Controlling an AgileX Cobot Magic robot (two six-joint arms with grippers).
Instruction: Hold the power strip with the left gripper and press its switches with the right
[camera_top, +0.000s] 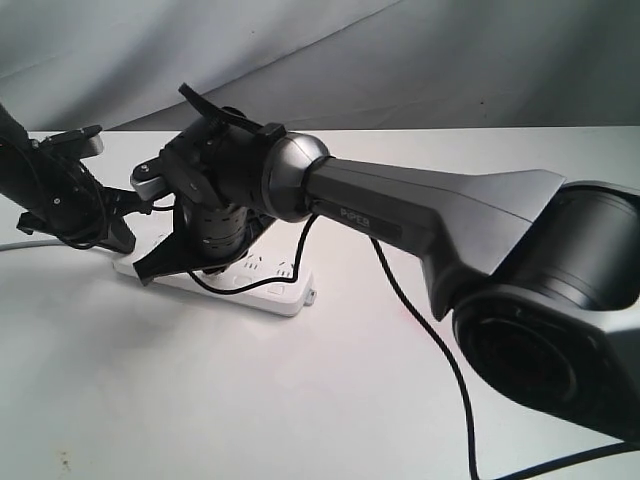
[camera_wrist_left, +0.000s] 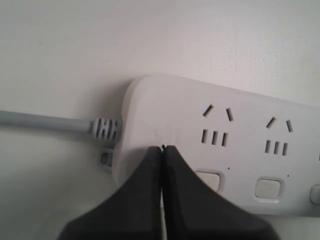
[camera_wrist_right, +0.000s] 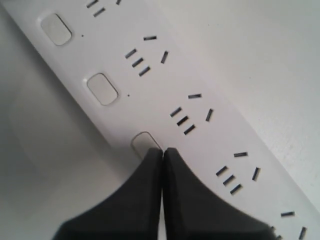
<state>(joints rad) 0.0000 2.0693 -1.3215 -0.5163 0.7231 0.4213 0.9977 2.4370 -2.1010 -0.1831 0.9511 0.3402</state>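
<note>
The white power strip (camera_top: 272, 290) lies flat on the white table, its grey cord (camera_wrist_left: 45, 121) leaving one end. My left gripper (camera_wrist_left: 162, 148) is shut, its closed tips resting on the strip's top (camera_wrist_left: 170, 107) near the cord end, beside the first switch (camera_wrist_left: 209, 180). My right gripper (camera_wrist_right: 162, 150) is also shut, its tips against the edge of one switch (camera_wrist_right: 142, 141), partly covering it. Two more switches (camera_wrist_right: 102, 89) (camera_wrist_right: 56, 29) show beyond. In the exterior view the left gripper (camera_top: 124, 240) and right gripper (camera_top: 148, 272) meet over the strip's left end.
The thick grey right arm (camera_top: 430, 210) crosses from the right, trailing a loose black cable (camera_top: 440, 350) over the table (camera_top: 300, 400). A grey backdrop (camera_top: 400, 60) hangs behind. The cord (camera_top: 15, 245) runs off the left edge.
</note>
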